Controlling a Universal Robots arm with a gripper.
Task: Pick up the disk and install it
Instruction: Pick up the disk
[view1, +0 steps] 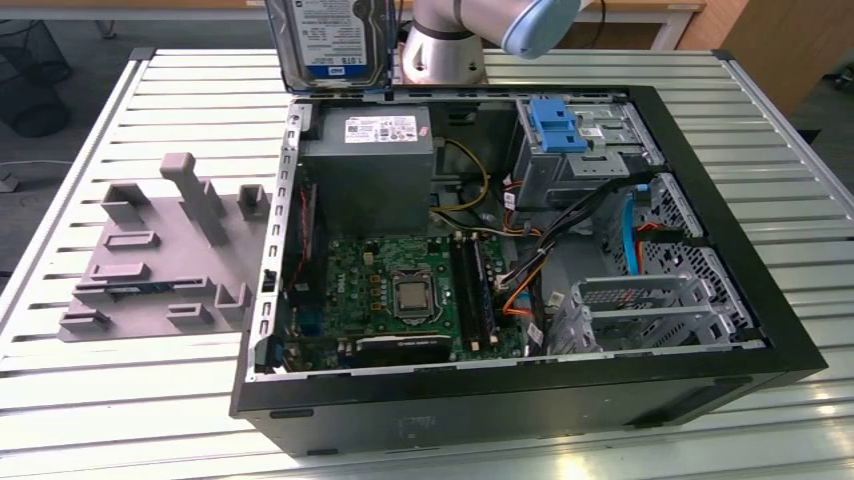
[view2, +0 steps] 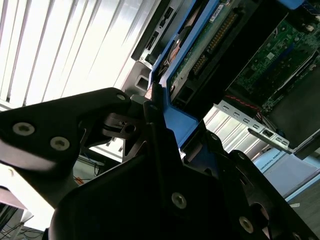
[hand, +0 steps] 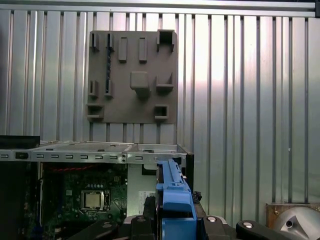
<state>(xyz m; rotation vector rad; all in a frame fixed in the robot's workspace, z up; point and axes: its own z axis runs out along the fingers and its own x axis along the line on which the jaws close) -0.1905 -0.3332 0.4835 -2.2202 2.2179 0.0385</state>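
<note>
Above the open computer case (view1: 534, 400), the disk (view1: 334, 42) is pinched by its blue carrier frame (hand: 175, 195) between the jaws of the gripper (view2: 159, 114); a motherboard (view1: 387, 285) and power supply (view1: 374, 165) are housed inside.

The disk (view1: 334, 40) hangs above the case (view1: 534, 405), fixture plate (view1: 150, 282) beside it.

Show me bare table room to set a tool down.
Bare table slats lie around the grey fixture, at the exterior view's left of the computer case. Inside the case, boards, cables and cages crowd it.
</note>
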